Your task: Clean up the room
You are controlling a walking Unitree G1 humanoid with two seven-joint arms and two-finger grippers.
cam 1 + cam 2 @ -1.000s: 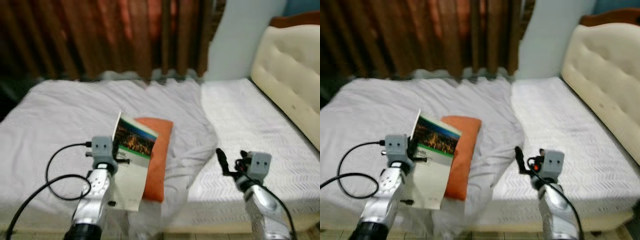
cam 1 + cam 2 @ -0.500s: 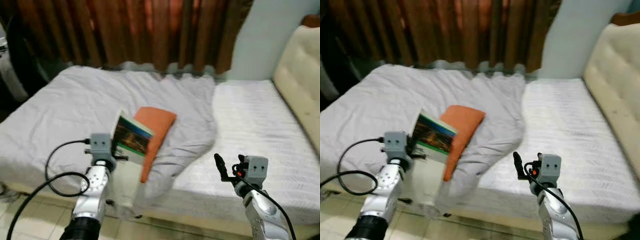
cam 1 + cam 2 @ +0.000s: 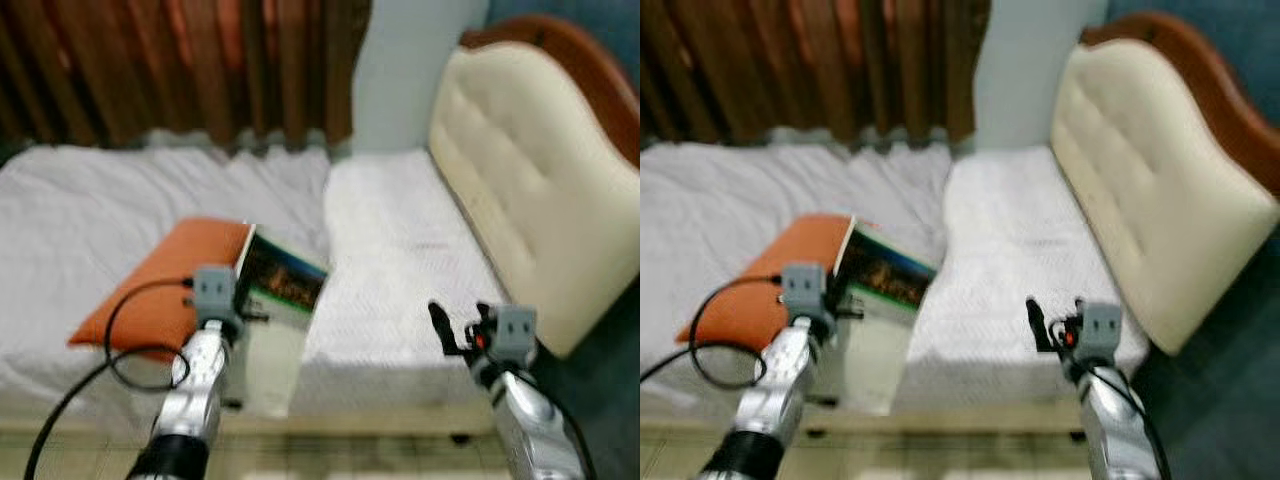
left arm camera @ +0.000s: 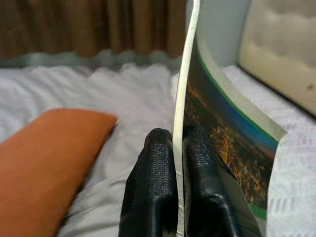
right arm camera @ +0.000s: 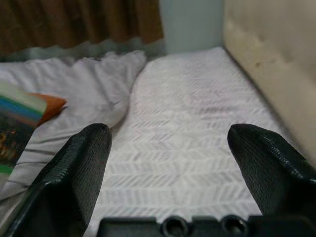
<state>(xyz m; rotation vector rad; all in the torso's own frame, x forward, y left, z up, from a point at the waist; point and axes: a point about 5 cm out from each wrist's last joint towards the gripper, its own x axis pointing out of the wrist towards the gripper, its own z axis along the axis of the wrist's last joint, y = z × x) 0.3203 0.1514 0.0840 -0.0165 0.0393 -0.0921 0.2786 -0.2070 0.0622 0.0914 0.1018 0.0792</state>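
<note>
Holding a book [image 4: 217, 148] in our left hand [image 4: 178, 163], we stand at the side of a bed [image 3: 390, 250]. Our two black fingers [image 4: 153, 182] are pressed tight on the book's thin edge, one on each side. The book stands up on its edge, and its cover has a dark picture with yellow lights and a green and blue stripe. It hangs over the near edge of the bed.

Just beside the book, an orange pillow [image 3: 160, 280] lies on a grey blanket [image 3: 110, 200]. The blanket is wrinkled and covers the left part of the bed. A white sheet [image 3: 390, 260] shows on the other part.

Our right hand [image 5: 170, 177] is held out over the white sheet, and its fingers are wide apart with nothing between them. A cream headboard [image 3: 520, 190] stands to the right of the bed. Brown curtains [image 3: 180, 60] hang behind the bed. A black cable [image 3: 120, 350] loops by our left arm.
</note>
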